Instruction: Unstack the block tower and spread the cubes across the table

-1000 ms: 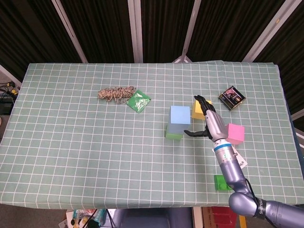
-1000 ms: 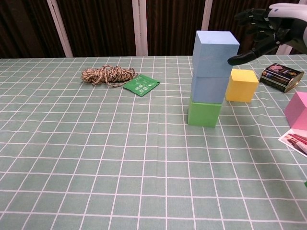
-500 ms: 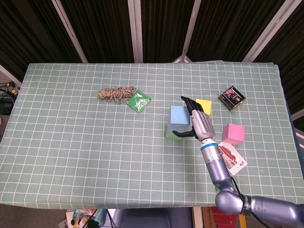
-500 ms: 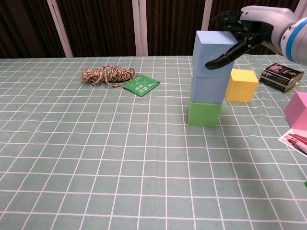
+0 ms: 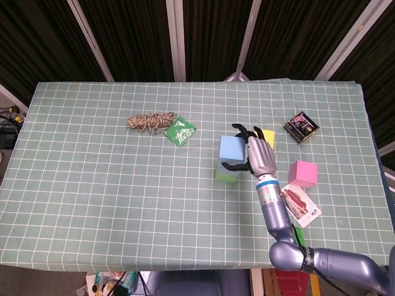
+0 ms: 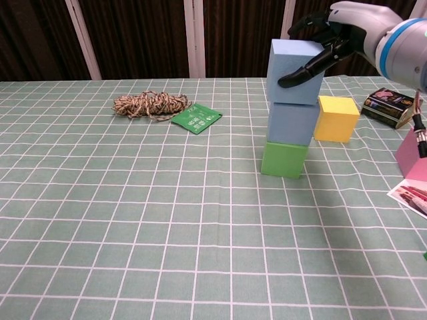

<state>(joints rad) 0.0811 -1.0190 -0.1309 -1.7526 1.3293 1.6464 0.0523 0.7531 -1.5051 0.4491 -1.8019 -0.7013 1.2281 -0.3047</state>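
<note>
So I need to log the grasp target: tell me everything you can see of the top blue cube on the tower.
The top blue cube is pale blue, matte and foam-like, with plain faces and crisp edges. It sits upright as the highest of three stacked blocks, resting on a second blue cube, which stands on a green cube. It looks shifted slightly off the block beneath. The right robot hand wraps it from the right: a dark thumb lies across its front face, the other fingers reach over the top rear edge.
</note>
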